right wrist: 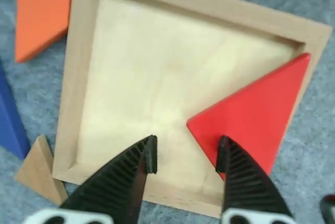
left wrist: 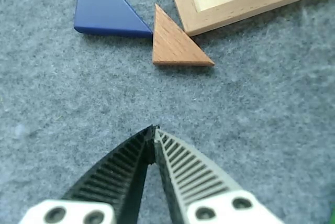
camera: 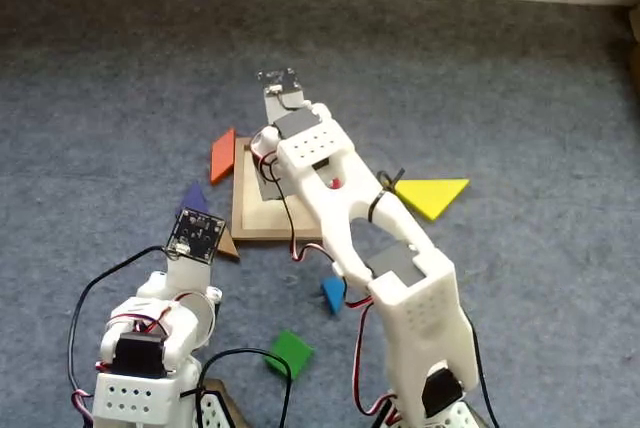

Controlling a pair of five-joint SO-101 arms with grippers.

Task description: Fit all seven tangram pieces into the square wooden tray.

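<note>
Showing the right gripper [right wrist: 187,155] with fingers spread above the square wooden tray [right wrist: 84,77], where a red triangular piece [right wrist: 256,114] lies against one side. The left gripper [left wrist: 154,135], fingers pressed together on nothing, hangs over the grey carpet [left wrist: 261,130] near a small wooden triangle [left wrist: 175,46] and a dark blue triangle [left wrist: 102,9], both at the tray's near-left corner.

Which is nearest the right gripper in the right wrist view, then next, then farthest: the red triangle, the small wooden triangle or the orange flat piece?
1. Red triangle: in the square wooden tray, beside the right gripper.
2. Small wooden triangle: just outside a tray corner.
3. Orange flat piece: outside the same tray side, farther along.
</note>
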